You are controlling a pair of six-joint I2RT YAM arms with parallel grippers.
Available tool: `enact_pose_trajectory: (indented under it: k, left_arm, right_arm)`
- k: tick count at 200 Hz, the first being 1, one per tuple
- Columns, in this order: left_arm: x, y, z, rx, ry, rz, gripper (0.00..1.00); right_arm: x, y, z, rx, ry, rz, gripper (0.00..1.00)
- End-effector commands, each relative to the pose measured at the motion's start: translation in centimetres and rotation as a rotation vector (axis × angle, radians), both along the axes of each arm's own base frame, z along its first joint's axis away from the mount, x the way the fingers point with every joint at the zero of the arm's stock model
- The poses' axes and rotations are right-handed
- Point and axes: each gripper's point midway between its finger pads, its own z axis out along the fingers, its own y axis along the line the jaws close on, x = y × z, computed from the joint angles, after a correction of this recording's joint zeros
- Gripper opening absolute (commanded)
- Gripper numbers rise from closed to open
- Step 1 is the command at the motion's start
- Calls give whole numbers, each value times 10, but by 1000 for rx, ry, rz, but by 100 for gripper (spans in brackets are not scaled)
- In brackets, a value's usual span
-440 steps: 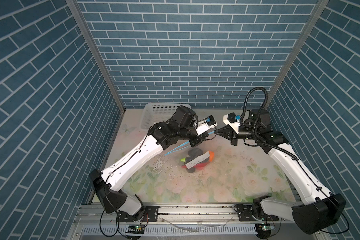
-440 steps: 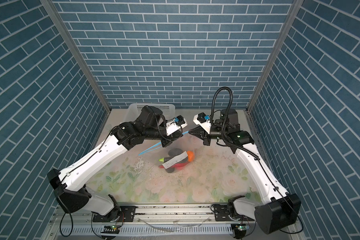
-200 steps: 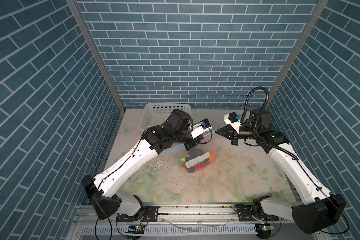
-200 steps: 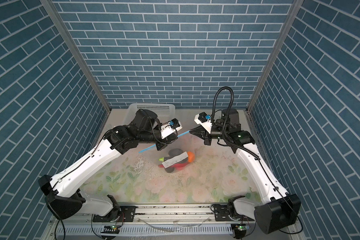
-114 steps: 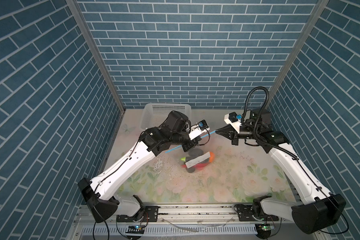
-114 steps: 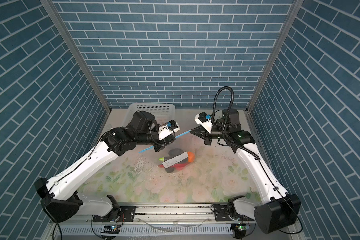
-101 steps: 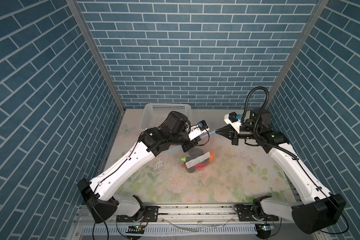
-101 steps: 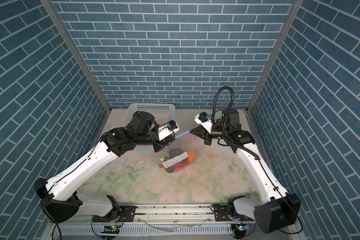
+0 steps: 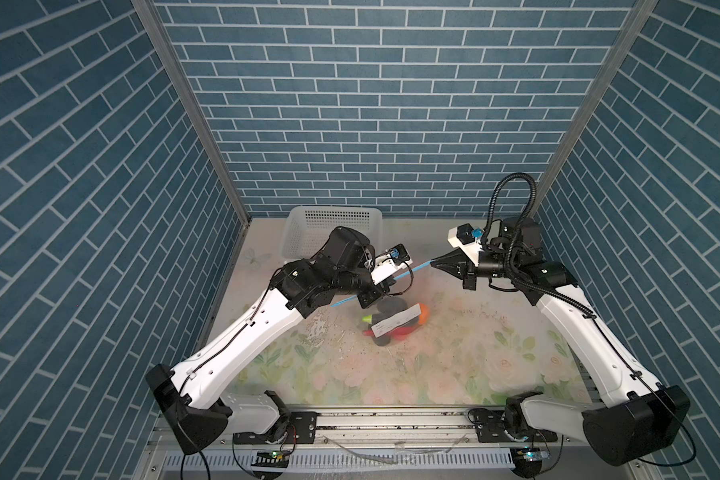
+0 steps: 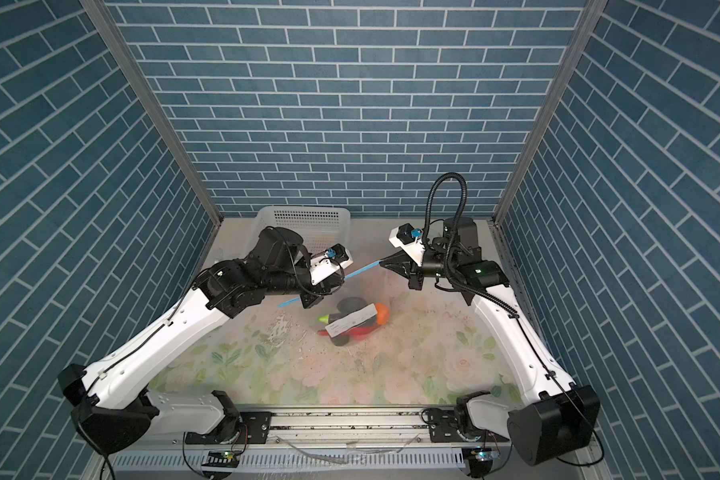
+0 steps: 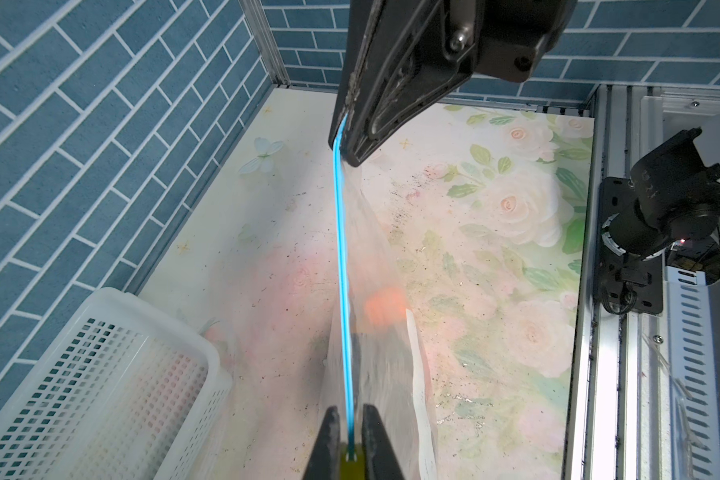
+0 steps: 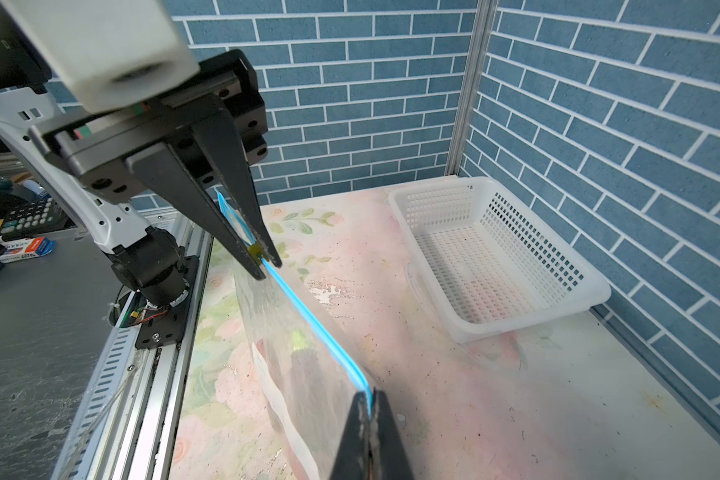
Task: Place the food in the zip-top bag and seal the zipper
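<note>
Left tool (image 11: 350, 415) is pinched almost shut, and its two dark fingers (image 11: 330, 419) have the little yellow slider (image 11: 350, 462) squeezed between them, right on the blue zipper (image 11: 341, 249). Same grip from the right wrist view: left tool (image 12: 269, 266) clamped on the slider (image 12: 255, 250), with the blue line running away from it. Over to the right tool (image 12: 367, 400), closed tight, nipping the far-right end of the zipper (image 12: 321, 332) and the bag's corner with it. In both top views the zipper (image 9: 416, 270) (image 10: 362, 269) is stretched taut between the pair, slanting from the left tool (image 9: 364, 297) (image 10: 308, 298) up to the right tool (image 9: 433, 263) (image 10: 381, 261), and a short end pokes out to the left past the left tool. Below that line hangs the clear bag (image 9: 395, 326), white label facing up, mid-surface between the two arms. The food (image 9: 422, 312) is inside it, bunched at the bottom: an orange lump, something red, a green tip, black pieces, all low against the flowered surface (image 9: 391, 374). Whether the bottom of the bag rests on the surface or just clears it, hard to call. Far left, by the back wall, sits the white basket (image 9: 329, 224), well apart from the bag
</note>
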Motion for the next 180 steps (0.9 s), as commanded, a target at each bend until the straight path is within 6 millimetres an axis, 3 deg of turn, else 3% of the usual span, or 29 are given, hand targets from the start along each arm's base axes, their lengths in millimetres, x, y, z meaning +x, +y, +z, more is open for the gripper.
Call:
enact_pose_trajectory:
  k: [1,180]
  left_arm:
    - [-12,33,-26,107,87,64,4]
    - [-28,57,-37,120,103,116,4]
  right_arm:
    - [24,-14,22,4,-78,-101,0]
    - [26,-19,21,-15,-71,-137,0]
